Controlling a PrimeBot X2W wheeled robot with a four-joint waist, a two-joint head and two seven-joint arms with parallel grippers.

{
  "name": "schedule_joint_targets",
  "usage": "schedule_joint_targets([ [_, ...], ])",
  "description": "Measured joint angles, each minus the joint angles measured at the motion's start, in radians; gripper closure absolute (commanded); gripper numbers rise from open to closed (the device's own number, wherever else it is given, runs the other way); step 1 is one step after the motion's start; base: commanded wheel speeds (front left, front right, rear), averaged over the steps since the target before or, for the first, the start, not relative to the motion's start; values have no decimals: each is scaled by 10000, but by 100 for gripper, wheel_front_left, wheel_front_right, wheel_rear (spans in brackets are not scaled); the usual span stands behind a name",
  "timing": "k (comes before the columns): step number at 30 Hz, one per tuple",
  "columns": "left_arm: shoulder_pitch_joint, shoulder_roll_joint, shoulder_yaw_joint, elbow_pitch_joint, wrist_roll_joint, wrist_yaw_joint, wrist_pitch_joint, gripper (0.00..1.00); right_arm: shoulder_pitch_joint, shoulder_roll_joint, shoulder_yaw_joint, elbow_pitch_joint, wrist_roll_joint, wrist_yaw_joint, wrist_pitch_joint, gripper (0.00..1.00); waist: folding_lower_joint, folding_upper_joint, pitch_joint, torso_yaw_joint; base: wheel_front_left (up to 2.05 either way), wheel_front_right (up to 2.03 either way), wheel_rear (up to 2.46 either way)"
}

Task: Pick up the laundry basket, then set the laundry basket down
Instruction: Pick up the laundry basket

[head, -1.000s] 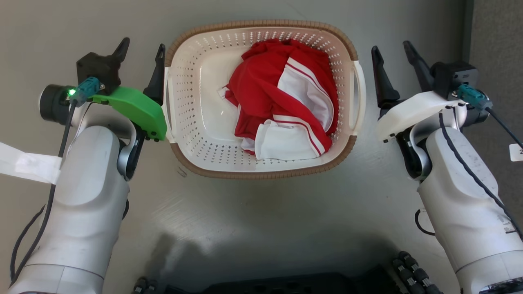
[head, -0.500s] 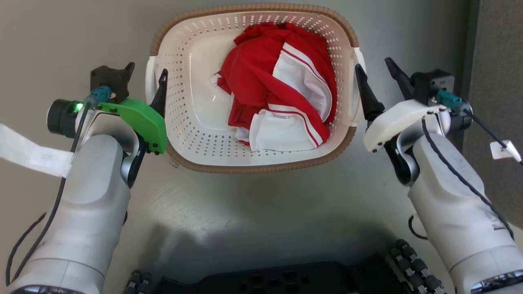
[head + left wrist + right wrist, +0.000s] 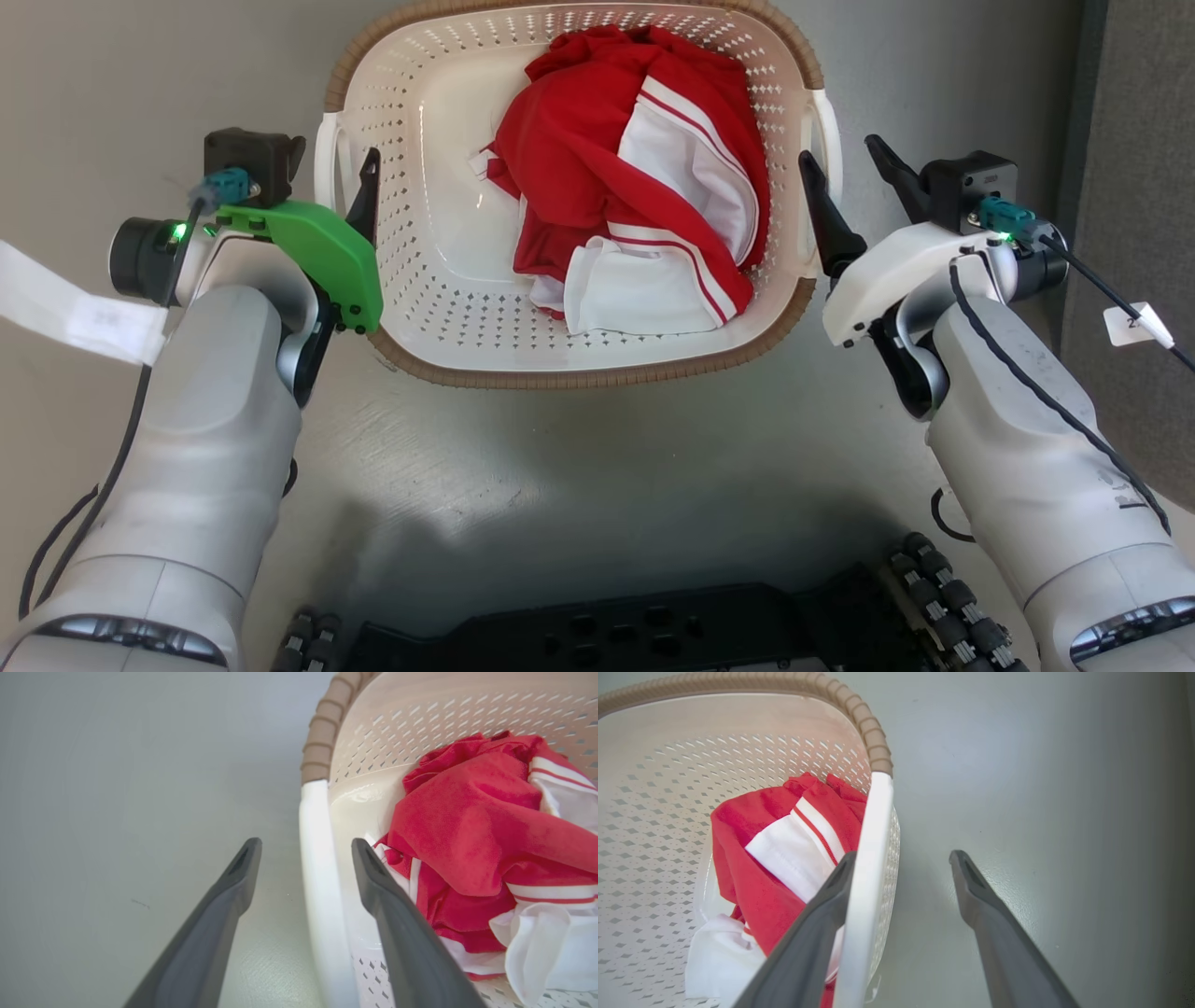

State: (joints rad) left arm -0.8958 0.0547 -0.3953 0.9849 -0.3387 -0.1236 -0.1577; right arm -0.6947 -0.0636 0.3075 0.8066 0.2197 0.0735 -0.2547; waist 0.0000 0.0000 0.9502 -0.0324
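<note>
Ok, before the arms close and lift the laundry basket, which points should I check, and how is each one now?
1. Left gripper straddles the left handle, one finger inside the laundry basket: ok.
2. Right gripper straddles the right handle: ok.
3. Jaws shut on the handles: not ok, both are open.
4. Red and white garment lies fully inside the rim: ok.
5. Garment clear of the inner fingers: cannot tell.

Each handle of the basket (image 3: 579, 378) stands between spread fingers: the left handle (image 3: 317, 882) in the left gripper (image 3: 306, 843), the right handle (image 3: 871, 858) in the right gripper (image 3: 903, 854). Outside both handles the floor (image 3: 597, 448) is bare. Inside, the cloth (image 3: 597, 168) crowds the right wall; the left half is free.
</note>
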Motion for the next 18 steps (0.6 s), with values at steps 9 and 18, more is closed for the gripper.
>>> schedule_joint_targets([
  [9,-282,-127,-359,416,-280,-82,426,100,-214,81,326,238,305,234,-2,100,0,0,64,8,0,0,0],
  [18,-477,-211,-606,596,-819,-67,426,100,-388,109,380,391,650,234,-46,100,0,0,97,21,0,0,0],
])
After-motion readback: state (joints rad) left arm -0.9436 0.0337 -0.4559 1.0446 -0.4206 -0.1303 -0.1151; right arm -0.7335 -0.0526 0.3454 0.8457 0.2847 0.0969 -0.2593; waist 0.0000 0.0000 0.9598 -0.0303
